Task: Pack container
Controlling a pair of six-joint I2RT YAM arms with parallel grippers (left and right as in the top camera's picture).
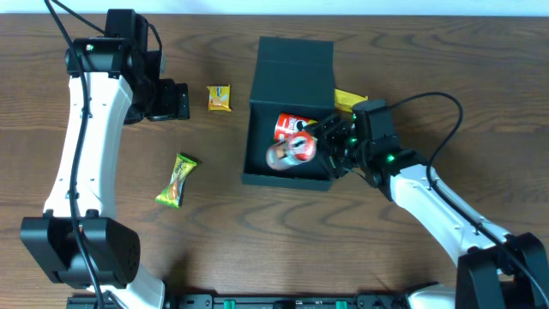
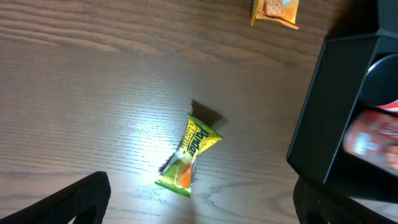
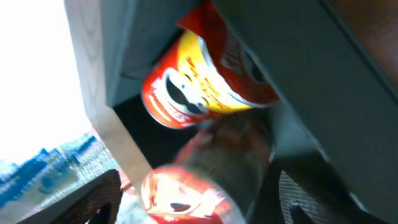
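Open container (image 1: 286,181), one can (image 1: 290,126) inside: the left gripper (image 1: 176,100), well to its left, gapes empty, while at its right wall we cannot tell whether the right gripper (image 1: 324,144) grips the blurred second can (image 1: 288,153), which we should settle beside the first.

From here I see a wood-grain desk (image 1: 386,43) with a soft sheen, a matt, rigid container (image 1: 292,60), glossy printed cans (image 1: 290,127), shiny crinkled packets (image 2: 189,155), and smooth white plastic arm shells (image 1: 81,146).
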